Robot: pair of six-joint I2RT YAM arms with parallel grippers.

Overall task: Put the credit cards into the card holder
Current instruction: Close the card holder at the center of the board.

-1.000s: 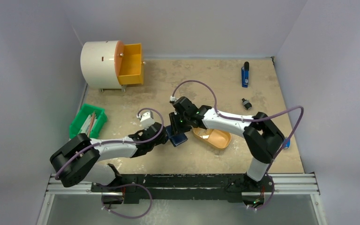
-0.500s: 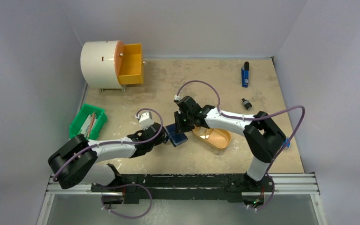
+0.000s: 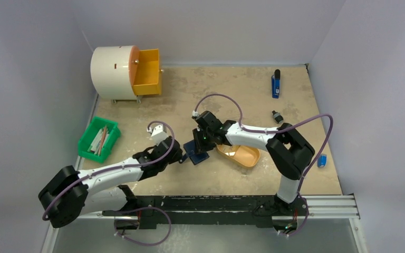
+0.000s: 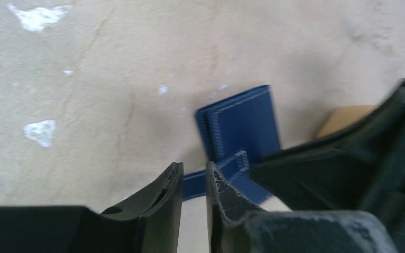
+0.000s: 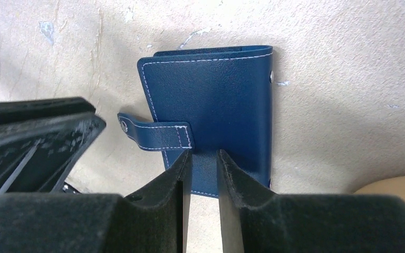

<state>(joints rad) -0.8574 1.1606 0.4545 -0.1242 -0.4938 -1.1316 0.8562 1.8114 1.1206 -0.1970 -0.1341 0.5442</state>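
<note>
The card holder (image 5: 211,121) is a navy wallet lying closed and flat on the table, its snap tab (image 5: 155,136) sticking out to one side. It also shows in the top view (image 3: 195,154) and the left wrist view (image 4: 240,124). My right gripper (image 5: 204,158) hovers right over the wallet's near edge, jaws almost together with nothing between them. My left gripper (image 4: 194,171) is low beside the tab's end, jaws almost together and empty. Its fingers (image 5: 42,134) show close to the tab. No credit cards show clearly.
An orange oval tray (image 3: 241,155) lies just right of the wallet, under the right arm. A green bin (image 3: 99,139) with sticks is at the left. A white drum with an open orange drawer (image 3: 146,73) stands far left. Small blue and black items (image 3: 276,84) lie far right.
The left arm's elbow has swung out to the left and nearer while its gripper stayed by the wallet. The right gripper shifted slightly over the wallet.
</note>
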